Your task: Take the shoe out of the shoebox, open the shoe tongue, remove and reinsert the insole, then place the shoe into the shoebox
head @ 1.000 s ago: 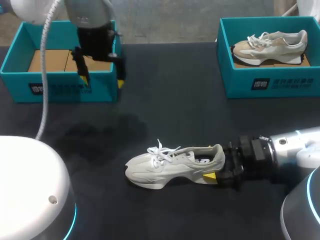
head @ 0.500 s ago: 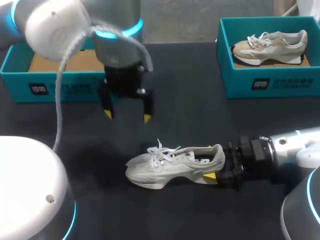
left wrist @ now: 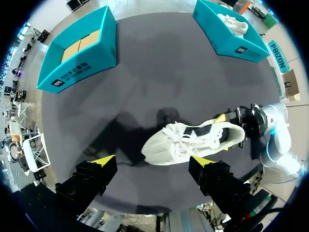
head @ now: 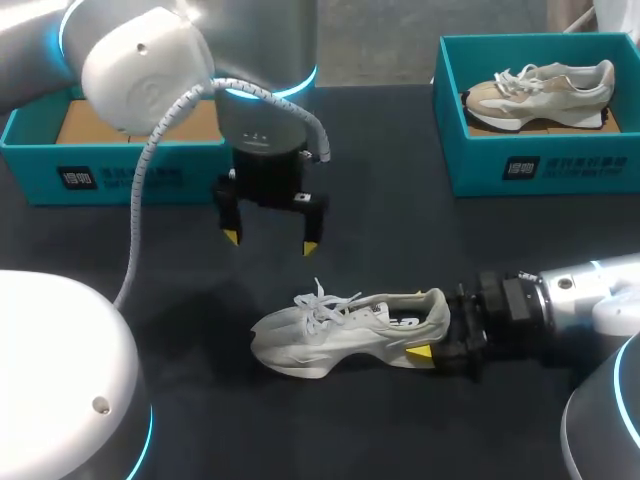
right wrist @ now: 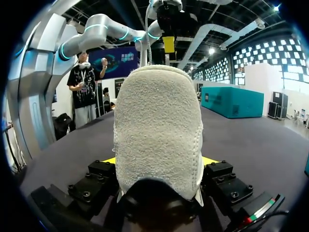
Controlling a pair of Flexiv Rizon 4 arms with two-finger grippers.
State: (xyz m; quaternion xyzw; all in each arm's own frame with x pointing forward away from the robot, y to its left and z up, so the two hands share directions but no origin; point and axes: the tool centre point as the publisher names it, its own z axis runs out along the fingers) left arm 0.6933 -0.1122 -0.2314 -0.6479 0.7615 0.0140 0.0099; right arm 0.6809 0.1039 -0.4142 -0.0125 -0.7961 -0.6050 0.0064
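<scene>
- The right gripper [right wrist: 159,160] is clamping the heel of the shoe [head: 345,328] – one yellow-tipped finger is pressing on each side of the heel counter, and the heel is filling the space between them.
- The shoe, pale grey-white with white laces, is lying on the dark table [head: 400,230] in front of the robot. Its toe is pointing toward the left side and its heel toward the right arm. It appears to be resting on its sole, though the exact tilt is hard to judge from above.
- The insole [left wrist: 202,131] is showing inside the shoe opening as a dark patch.
- The left gripper [head: 270,242] is hanging above the table just beyond the laces, fingers spread wide apart and gripping nothing. It is not touching the shoe.
- In the left wrist view, the shoe is lying ahead of the left gripper's fingertips, its toe half between their lines and its heel half reaching out past the right one.
- The left shoebox [head: 40,160], teal with a brown cardboard floor, is standing at the far left of the table, partly hidden behind the left arm.
- The right shoebox [head: 540,165], also teal, is standing at the far right – a second shoe [head: 545,90], beige and tan, is lying inside it.
</scene>
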